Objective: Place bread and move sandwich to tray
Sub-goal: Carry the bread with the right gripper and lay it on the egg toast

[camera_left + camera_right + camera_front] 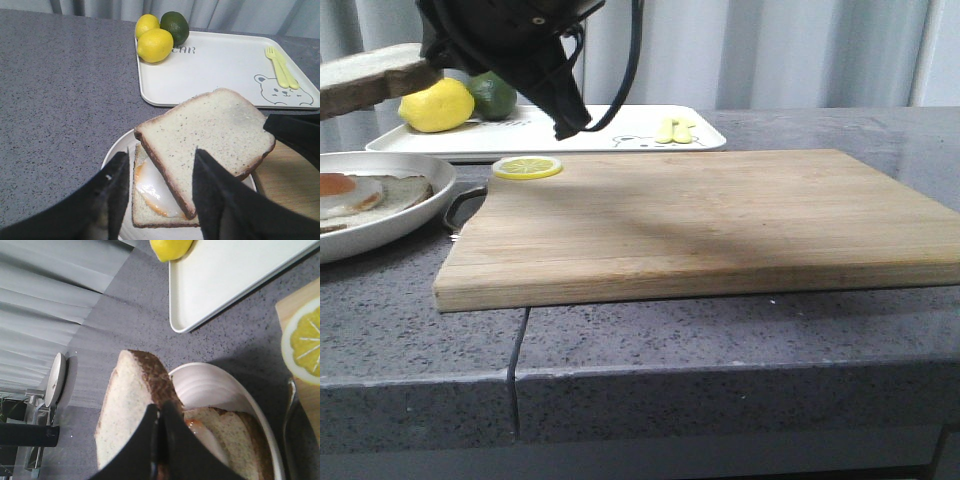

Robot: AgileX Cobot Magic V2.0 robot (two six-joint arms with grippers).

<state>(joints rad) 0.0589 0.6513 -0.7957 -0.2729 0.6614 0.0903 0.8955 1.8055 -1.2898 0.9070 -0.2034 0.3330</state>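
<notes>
Item: bread [210,130] being held over the plate [410,215], right end effector [159,412] clenching its crust.

Detail: cutting board [700,220] is lying just right of the plate on the counter [60,90], a lemon slice [527,167] resting on its corner nearest the plate. The open sandwich [360,195], egg up, is sitting on the plate. The bread is hanging tilted above it. Left end effector [160,160] is hovering released, fingers spread, gripping nothing. Beyond the plate, the tray [220,65] is carrying two lemons [155,45], an avocado [175,26] and a yellow fork [280,67].

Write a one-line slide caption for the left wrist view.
Bread slice held above the egg-topped sandwich on its plate, with the bear-print tray carrying lemons and an avocado behind.
</notes>
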